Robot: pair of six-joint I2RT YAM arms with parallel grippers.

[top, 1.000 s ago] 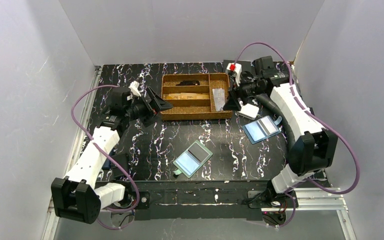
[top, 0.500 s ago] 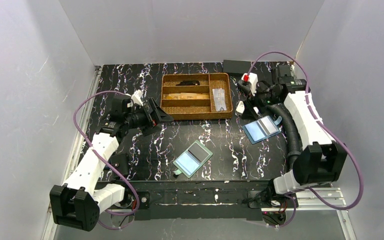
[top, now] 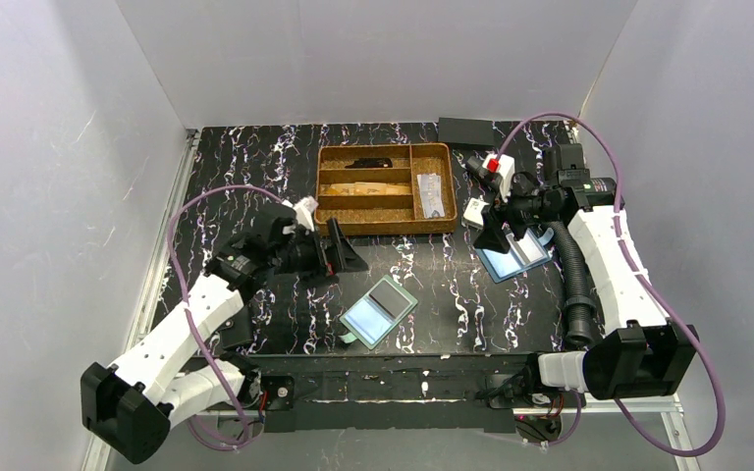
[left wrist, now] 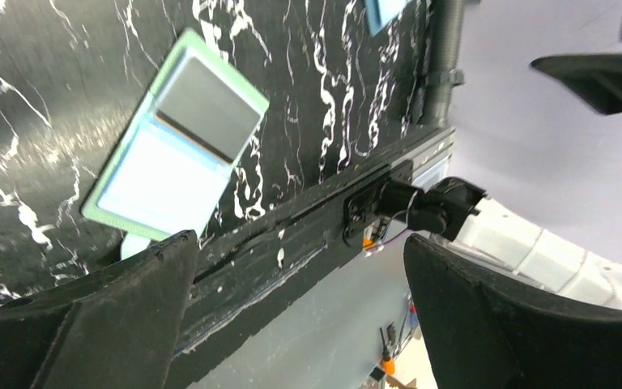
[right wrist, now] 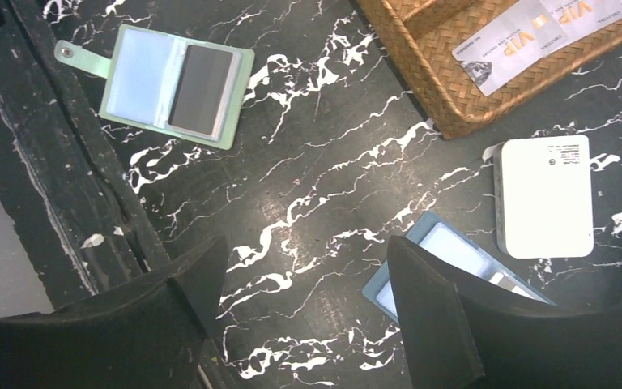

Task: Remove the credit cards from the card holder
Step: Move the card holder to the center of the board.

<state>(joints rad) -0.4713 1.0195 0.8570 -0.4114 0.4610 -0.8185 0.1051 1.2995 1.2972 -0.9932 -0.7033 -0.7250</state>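
The teal-green card holder (top: 379,310) lies open near the table's front edge, its tab at the front left. One clear pocket holds a dark card (right wrist: 201,89); the other pocket looks pale. The holder also shows in the left wrist view (left wrist: 174,146) and the right wrist view (right wrist: 138,73). My left gripper (top: 349,257) is open and empty, above and behind-left of the holder. My right gripper (top: 491,234) is open and empty, over the back-left edge of the blue holder (top: 513,253). In the left wrist view the gripper (left wrist: 300,251) shows wide jaws; so does the right (right wrist: 306,251).
A wicker tray (top: 438,225) at the back centre holds a dark card (top: 366,163), an orange-gold card (top: 368,188) and a grey VIP card (right wrist: 534,36). A white box (right wrist: 544,194) lies between the tray and the blue holder. White walls enclose the table.
My left arm has swung forward and right, toward the teal holder. My right arm has drawn back from the tray's right end to above the blue holder. Both holders lie unmoved.
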